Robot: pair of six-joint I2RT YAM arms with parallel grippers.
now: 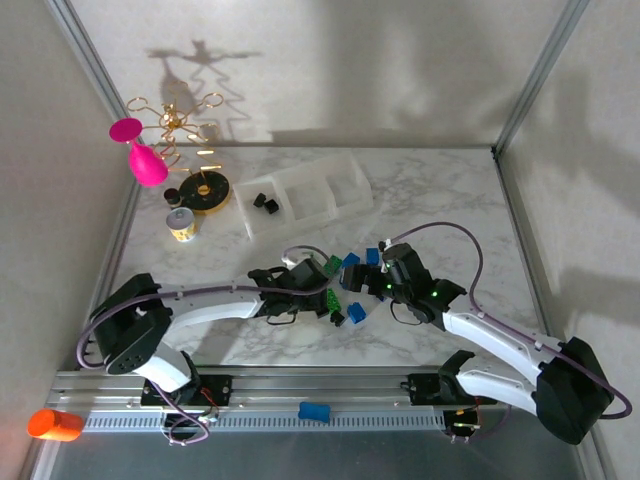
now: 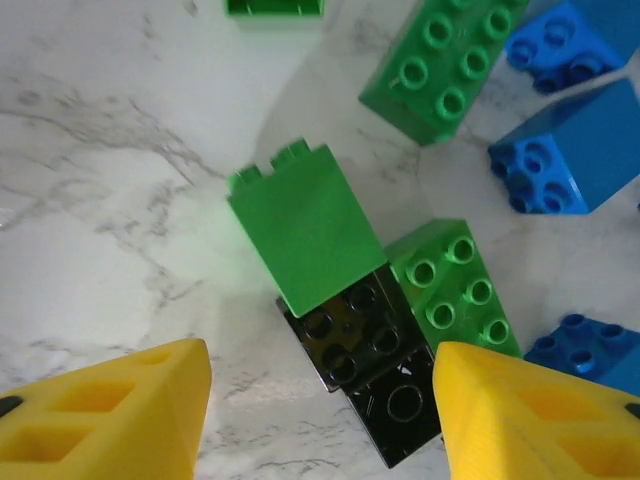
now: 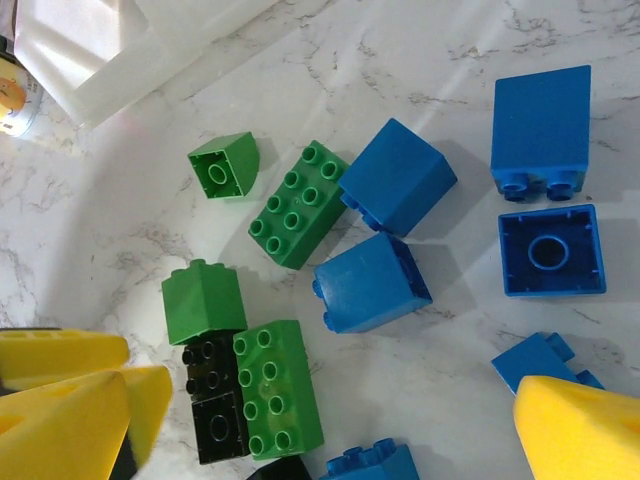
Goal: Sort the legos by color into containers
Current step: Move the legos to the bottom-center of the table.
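Left wrist view: we see the left gripper (image 2: 320, 358) with its yellow fingers (image 2: 130, 405) spread apart and nothing clamped between them. Just ahead of the gap, two black legos (image 2: 350, 335) lie end to end on the marble table (image 2: 100, 150). A green lego (image 2: 305, 235) on its side touches them on one side, and a studs-up green brick (image 2: 455, 285) sits against the other. Blue legos (image 2: 560, 150) lie beyond.

In the right wrist view the right gripper (image 3: 340, 385) is spread wide and holds nothing, above the same pile.

From the top external view, both grippers meet over this pile near the middle of the table, toward its near edge. The clear tray (image 1: 310, 213) sits toward the far edge, with two black pieces (image 1: 262, 202) in its left compartment. A small can (image 1: 181, 224) stands near the left edge, its label too small for us to read.
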